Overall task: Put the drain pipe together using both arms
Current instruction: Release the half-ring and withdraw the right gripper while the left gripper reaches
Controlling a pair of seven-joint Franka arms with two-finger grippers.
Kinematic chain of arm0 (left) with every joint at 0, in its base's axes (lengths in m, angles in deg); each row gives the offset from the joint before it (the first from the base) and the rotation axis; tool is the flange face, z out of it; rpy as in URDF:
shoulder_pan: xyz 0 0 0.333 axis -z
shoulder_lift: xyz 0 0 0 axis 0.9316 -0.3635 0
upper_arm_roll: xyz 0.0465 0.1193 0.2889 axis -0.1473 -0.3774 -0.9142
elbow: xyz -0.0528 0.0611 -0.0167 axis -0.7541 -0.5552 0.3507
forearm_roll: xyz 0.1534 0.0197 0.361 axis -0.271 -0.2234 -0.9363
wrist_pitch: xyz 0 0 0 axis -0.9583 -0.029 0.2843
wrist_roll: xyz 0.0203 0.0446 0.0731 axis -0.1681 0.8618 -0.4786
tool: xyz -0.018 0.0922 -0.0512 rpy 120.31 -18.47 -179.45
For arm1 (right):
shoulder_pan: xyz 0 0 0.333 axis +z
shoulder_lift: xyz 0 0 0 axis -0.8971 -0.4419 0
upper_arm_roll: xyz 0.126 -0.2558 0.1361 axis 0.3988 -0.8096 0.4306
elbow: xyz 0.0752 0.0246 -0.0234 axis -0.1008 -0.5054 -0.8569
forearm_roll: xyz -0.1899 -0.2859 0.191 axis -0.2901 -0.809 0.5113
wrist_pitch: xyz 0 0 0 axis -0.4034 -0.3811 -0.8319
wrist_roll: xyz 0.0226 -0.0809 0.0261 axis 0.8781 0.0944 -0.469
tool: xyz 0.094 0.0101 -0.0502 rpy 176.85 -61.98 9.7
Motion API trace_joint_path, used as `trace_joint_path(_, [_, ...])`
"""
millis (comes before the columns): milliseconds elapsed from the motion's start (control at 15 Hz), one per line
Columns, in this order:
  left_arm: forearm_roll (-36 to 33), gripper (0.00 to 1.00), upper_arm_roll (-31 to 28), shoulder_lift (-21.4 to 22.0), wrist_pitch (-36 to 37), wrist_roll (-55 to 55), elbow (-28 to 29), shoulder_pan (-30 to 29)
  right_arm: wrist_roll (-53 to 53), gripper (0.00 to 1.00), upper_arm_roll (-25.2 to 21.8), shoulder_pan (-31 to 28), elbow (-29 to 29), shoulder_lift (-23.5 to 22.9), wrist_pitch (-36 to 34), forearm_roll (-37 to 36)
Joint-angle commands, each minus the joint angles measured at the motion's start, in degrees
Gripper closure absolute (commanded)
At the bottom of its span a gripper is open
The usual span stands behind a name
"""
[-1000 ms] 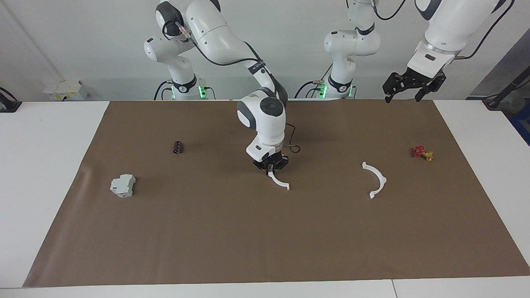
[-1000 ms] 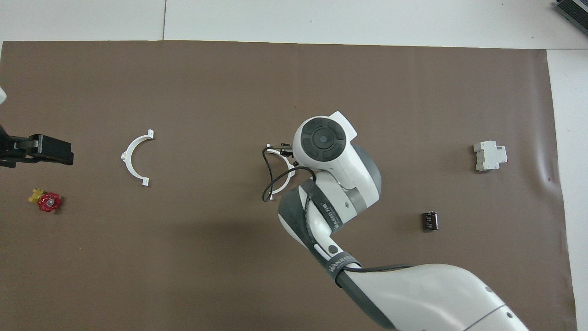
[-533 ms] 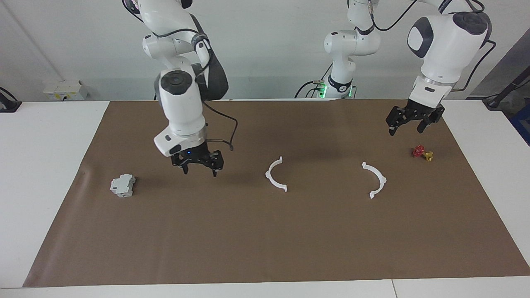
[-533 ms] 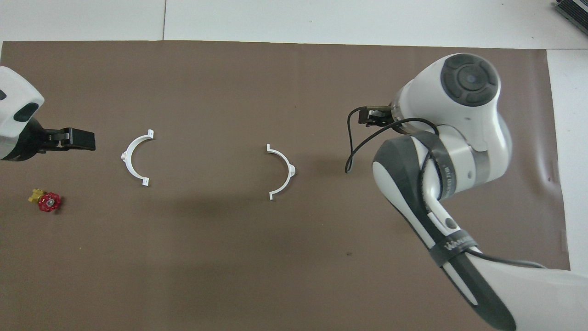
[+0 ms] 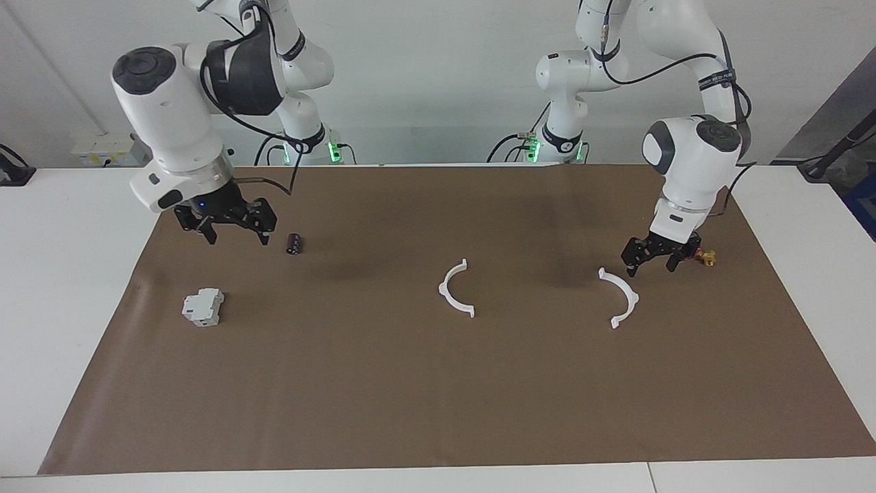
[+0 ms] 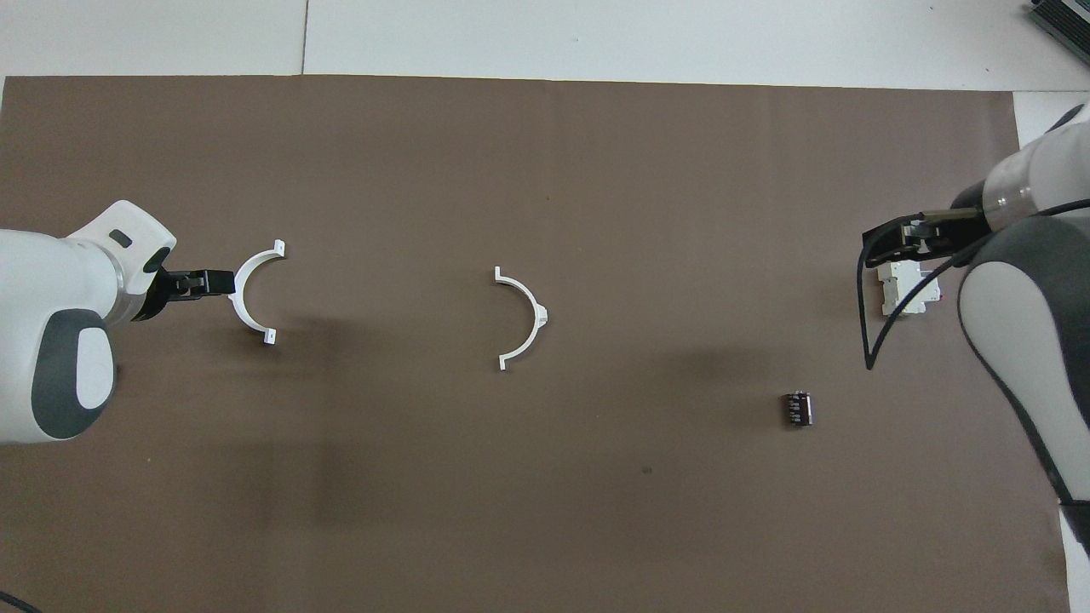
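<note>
Two white half-ring arcs of the drain pipe lie flat and apart on the brown mat. One arc (image 5: 455, 291) is at the middle of the mat and also shows in the overhead view (image 6: 521, 317). The other arc (image 5: 621, 298) lies toward the left arm's end (image 6: 251, 294). My left gripper (image 5: 651, 266) is open and low, just beside this arc's outer edge (image 6: 209, 283), not holding it. My right gripper (image 5: 235, 235) is open, empty and raised over the mat near the right arm's end (image 6: 890, 241).
A small black cylinder (image 5: 294, 243) (image 6: 797, 408) and a grey-white boxy block (image 5: 203, 307) (image 6: 904, 294) lie toward the right arm's end. A small valve's yellow part (image 5: 707, 258) shows beside the left gripper. The brown mat (image 5: 410, 383) covers most of the table.
The right gripper let go of the middle arc, left it on the mat and swung up and away toward its own end. The left gripper came down beside the other arc.
</note>
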Motion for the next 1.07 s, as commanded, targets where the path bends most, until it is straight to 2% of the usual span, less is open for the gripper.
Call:
trace_joint_path(0, [-0.2,0.00,0.3,2.7,2.7,-1.4,1.8,0.0,-5.7,0.00,0.8,-4.3,-1.2,2.1,-2.7,0.3])
trace_joint_path(133, [-0.2,0.00,0.4,1.9,1.2,-2.0,2.9,0.1,-6.4,0.00,0.7,-4.6,2.2,2.1,-6.0,-0.7])
trace_joint_path(267, [-0.2,0.00,0.4,-2.6,-4.1,-9.9,2.3,2.8,-6.4,0.00,0.8,-4.4,6.5,1.4,-11.0,-2.3])
trace_joint_path(400, [-0.2,0.00,0.3,-6.1,-8.2,-16.3,2.3,4.4,-6.0,0.00,0.9,-4.1,6.7,1.9,-11.2,-2.6])
trace_joint_path(1000, [-0.2,0.00,0.3,-6.3,-8.0,-15.0,2.8,2.1,-4.0,0.00,1.0,-4.2,4.3,3.2,-10.9,-0.1])
